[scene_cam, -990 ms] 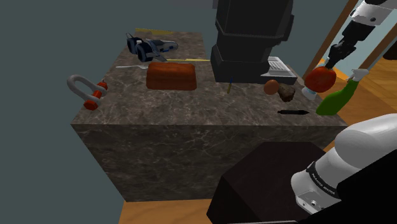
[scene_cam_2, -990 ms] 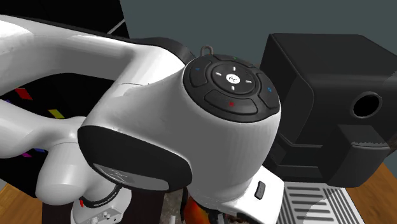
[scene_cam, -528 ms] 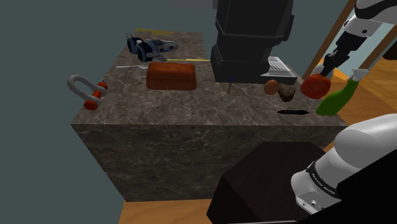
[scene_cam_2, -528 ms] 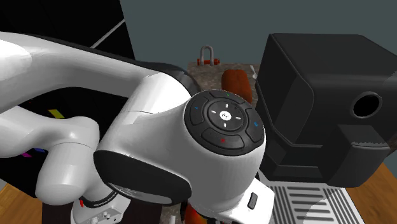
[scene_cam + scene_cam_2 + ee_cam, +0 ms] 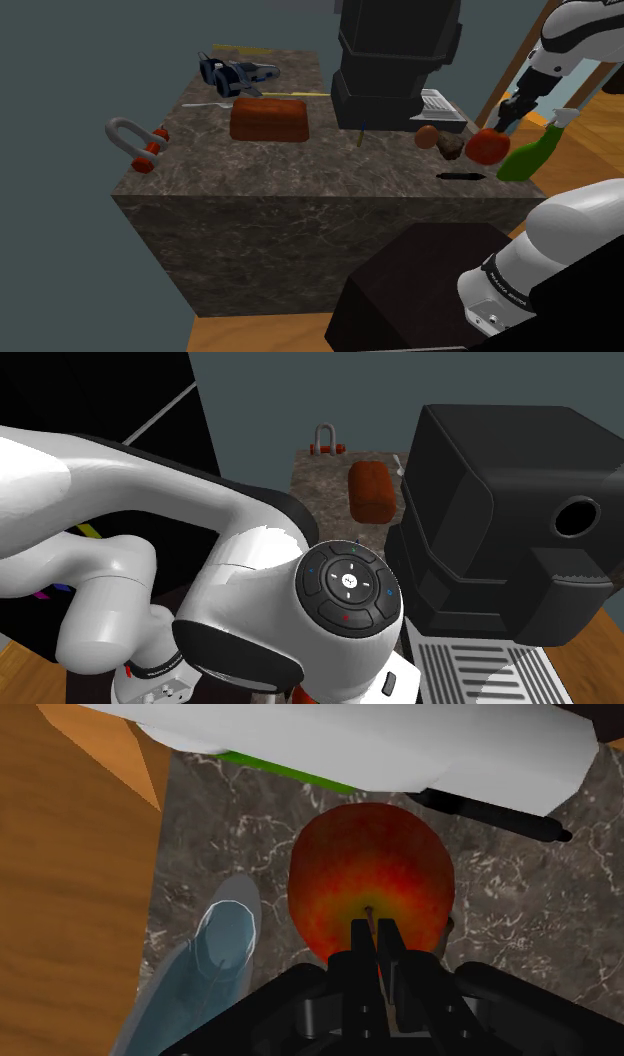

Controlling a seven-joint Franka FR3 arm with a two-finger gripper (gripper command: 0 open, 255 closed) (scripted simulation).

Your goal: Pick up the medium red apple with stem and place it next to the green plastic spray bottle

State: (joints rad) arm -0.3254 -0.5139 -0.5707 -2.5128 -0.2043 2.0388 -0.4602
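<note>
The pincer [image 5: 373,942] is pinching the apple [image 5: 370,879] at its stem — fingers almost together; in the shoulder view it hangs low over the surface [image 5: 300,165], just beside the bottle [image 5: 530,156]; whether it touches the surface I cannot tell. Risks, as I judge: so thin a hold may slip; let go, the apple may roll — into the bottle or off the nearby edge.
</note>
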